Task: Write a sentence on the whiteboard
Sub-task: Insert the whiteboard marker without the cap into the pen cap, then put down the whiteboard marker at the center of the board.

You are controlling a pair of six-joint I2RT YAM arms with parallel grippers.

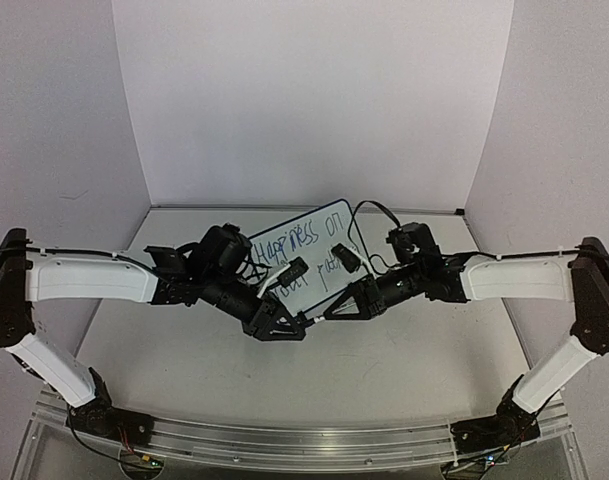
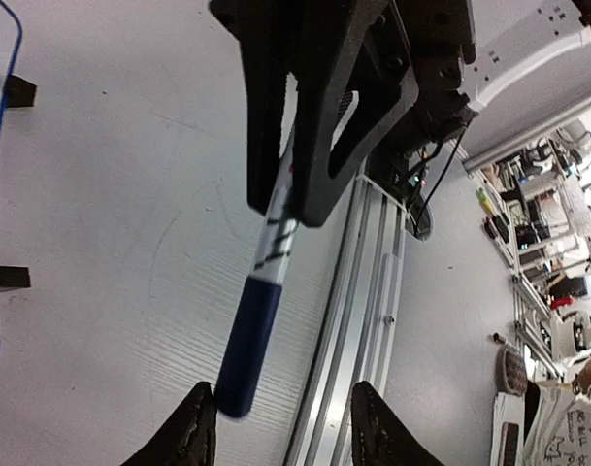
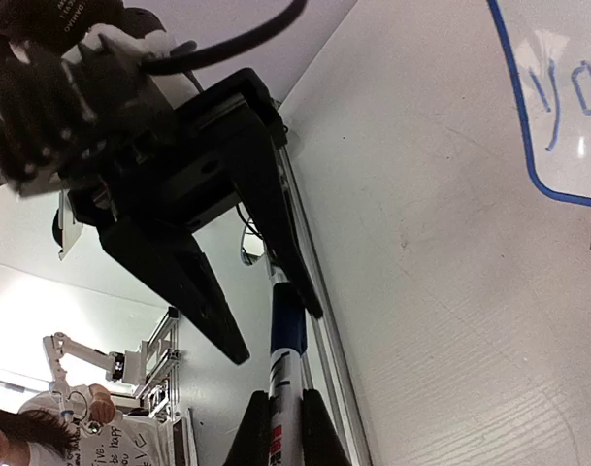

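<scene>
- While the right gripper (image 3: 280, 427) is clamped narrow on a slim white marker pen (image 2: 254, 330) with a dark-blue end, the left gripper (image 2: 282, 408) has its jaws wide around that end, gripping nothing.
- Just above both, at the centre of the top view, sits the small white rectangular whiteboard (image 1: 314, 218) with a blue rim; its dark-blue handwritten sentence (image 1: 299, 245) looks complete.
- The blue end sits nearer one left jaw, so closing off-centre could lever the pen loose onto the lettering.

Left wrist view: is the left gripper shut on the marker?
No, the left gripper is open, its fingers standing apart with the marker's blue end near one of them.
</scene>
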